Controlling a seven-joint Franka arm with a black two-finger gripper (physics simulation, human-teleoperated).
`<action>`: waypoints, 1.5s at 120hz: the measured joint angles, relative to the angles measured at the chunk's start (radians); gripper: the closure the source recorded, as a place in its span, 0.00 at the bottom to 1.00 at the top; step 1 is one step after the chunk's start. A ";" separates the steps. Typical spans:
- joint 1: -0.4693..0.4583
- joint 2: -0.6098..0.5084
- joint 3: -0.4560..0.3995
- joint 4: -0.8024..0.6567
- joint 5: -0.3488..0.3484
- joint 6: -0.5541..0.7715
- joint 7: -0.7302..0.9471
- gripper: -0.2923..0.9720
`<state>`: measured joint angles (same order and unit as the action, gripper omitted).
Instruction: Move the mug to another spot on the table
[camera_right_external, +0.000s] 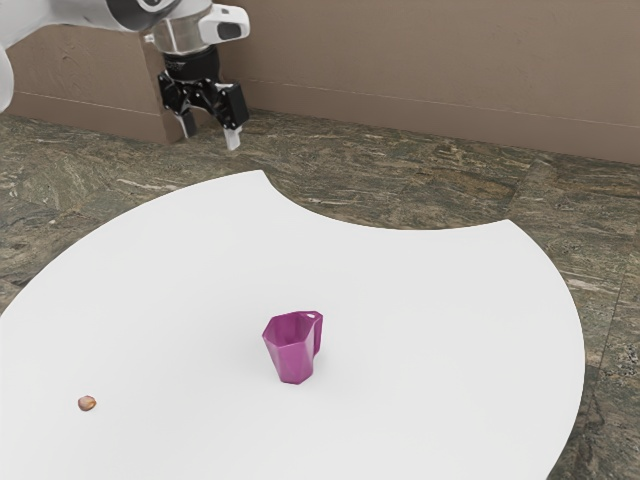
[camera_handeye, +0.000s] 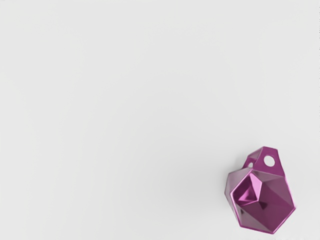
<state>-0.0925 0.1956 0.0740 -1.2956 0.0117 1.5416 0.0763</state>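
The end effector (camera_right_external: 209, 130) hung released, spread wide, with the mug (camera_right_external: 294, 348) standing upright on the counter (camera_right_external: 430, 300) well below and beyond it. It would do best to centre over the rim, clear of the handle (camera_right_external: 318, 332), before descending.

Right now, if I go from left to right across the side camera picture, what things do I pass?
First the small brown crumb-like bit → then the black two-finger end effector, open, up in the air → then the shiny purple faceted mug, standing upright on the white table.
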 joint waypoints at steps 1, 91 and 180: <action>0.000 0.000 0.000 0.000 0.000 0.000 0.001 0.23; -0.150 0.095 -0.146 -0.120 0.044 0.067 0.080 0.23; -0.106 0.538 -0.071 -0.021 -0.024 0.343 0.293 0.23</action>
<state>-0.1989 0.7333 0.0034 -1.3161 -0.0119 1.8844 0.3695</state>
